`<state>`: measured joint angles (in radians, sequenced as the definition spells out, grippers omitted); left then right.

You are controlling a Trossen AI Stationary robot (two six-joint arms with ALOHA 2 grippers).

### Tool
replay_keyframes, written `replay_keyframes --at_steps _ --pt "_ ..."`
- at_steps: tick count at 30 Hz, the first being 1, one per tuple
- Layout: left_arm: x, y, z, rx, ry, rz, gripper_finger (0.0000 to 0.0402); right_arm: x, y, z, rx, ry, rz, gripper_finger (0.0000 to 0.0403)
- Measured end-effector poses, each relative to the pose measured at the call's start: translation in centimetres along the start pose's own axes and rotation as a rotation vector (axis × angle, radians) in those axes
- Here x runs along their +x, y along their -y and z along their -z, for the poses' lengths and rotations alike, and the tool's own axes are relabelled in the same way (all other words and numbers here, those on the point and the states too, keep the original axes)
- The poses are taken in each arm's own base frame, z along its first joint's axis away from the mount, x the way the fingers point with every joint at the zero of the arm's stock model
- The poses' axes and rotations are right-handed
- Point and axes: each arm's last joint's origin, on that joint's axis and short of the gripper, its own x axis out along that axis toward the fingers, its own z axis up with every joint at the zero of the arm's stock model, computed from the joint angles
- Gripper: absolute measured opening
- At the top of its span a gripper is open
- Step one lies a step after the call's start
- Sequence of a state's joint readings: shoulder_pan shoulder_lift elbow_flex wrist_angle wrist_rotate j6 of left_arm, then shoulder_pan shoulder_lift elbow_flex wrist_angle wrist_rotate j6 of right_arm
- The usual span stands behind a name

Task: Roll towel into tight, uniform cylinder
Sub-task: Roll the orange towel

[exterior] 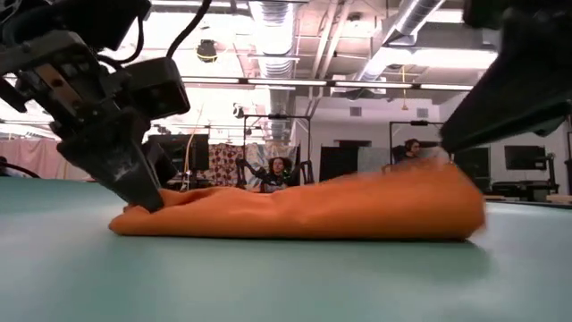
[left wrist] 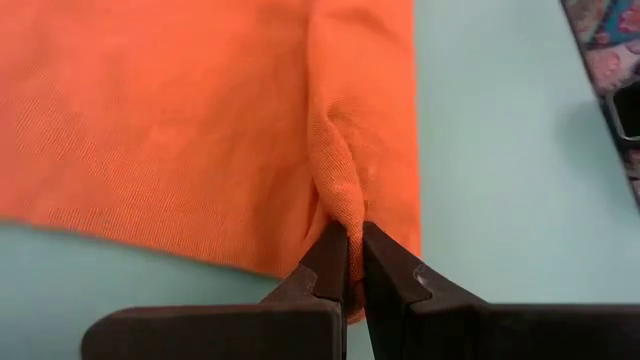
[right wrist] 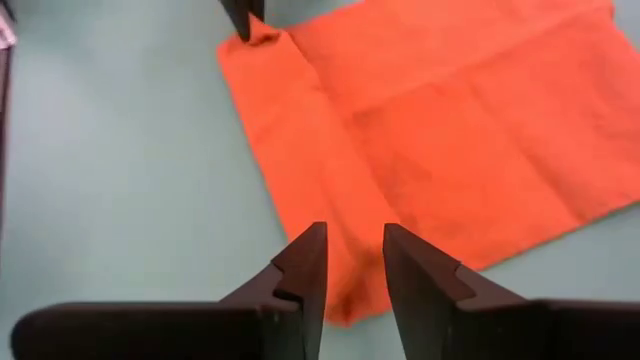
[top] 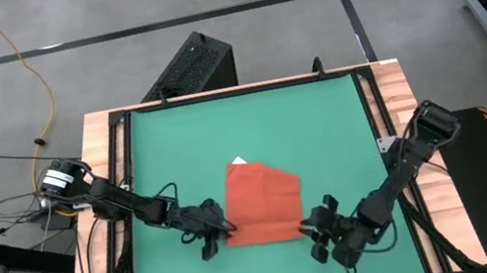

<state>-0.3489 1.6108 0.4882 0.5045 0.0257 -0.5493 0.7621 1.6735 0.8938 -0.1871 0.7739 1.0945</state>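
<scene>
Towel: the orange-red towel [top: 263, 201] lay on the green mat [top: 252, 125], toward the near edge of the mat between the two arms, mostly flat, with its near edge folded over into a low ridge. A small white tag [top: 239, 161] showed at its far corner.

Left gripper: the left gripper [top: 219, 229] sat at the towel's near left corner, its fingers [left wrist: 335, 262] pressed together on a pinched fold of the cloth. In the low view the fingertips [exterior: 143, 192] met the mat at the end of the towel's ridge.

Right gripper: the right gripper [top: 312, 226] stood at the towel's near right corner. Its fingers [right wrist: 305, 262] were parted with a narrow gap, the cloth lying just beyond and beneath the tips; nothing was clamped between them.

Mat: it covered the table top inside a dark frame, with wooden edging [top: 400, 89] showing at the sides.

Room: beyond the table in the low view, a person [exterior: 278, 172] sat well back under ceiling lights.
</scene>
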Motion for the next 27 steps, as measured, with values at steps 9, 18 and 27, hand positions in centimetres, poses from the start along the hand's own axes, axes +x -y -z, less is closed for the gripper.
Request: replay_keyframes --at_steps 9,18,27 --pt "0.4 0.7 -1.8 0.059 0.025 0.019 0.0000 0.2 0.2 -0.2 -0.051 0.010 0.023 0.0118" --pt "0.4 0.6 -1.7 0.059 0.006 0.005 0.0000 3.0 -0.2 0.2 -0.170 0.062 0.027 0.0118" --pt "0.4 0.6 -1.7 0.054 0.006 0.004 0.0000 6.4 -0.1 3.1 -0.148 0.043 0.037 0.0117"
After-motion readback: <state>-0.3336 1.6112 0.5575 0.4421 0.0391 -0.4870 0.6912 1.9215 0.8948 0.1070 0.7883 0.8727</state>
